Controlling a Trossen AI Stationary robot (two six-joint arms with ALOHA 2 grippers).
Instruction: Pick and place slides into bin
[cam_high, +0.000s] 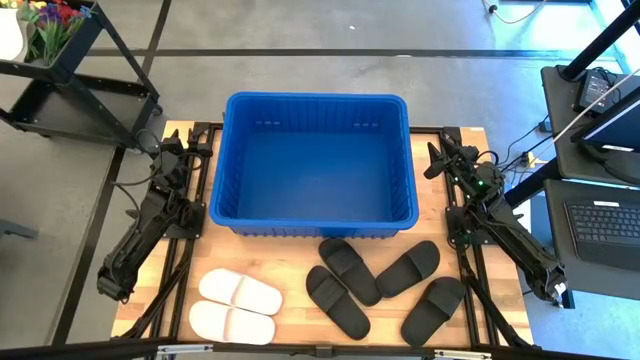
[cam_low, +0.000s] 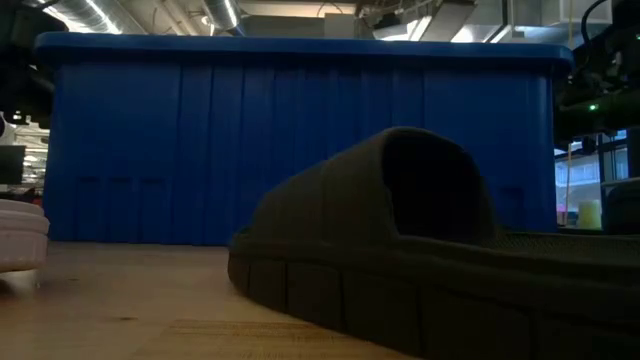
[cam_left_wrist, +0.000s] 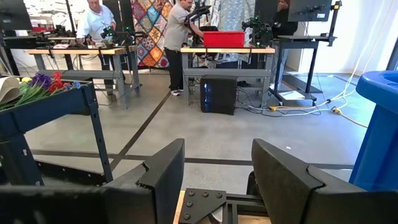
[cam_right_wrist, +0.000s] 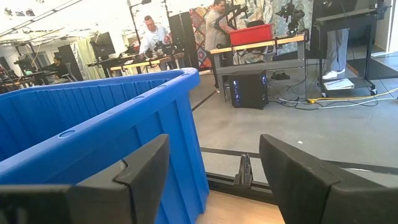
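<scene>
The blue bin stands at the table's far middle; it fills the back of the low view and shows in the right wrist view. Several black slides lie on their soles near the front right; one fills the low view. Two pale slides lie at the front left. My left gripper is open at the table's far left edge. My right gripper is open at the far right edge. Both are empty.
A dark rack with flowers stands off the table's far left. A desk with a keyboard stands to the right. People work at benches in the room beyond. Bare wood lies between the pale and black slides.
</scene>
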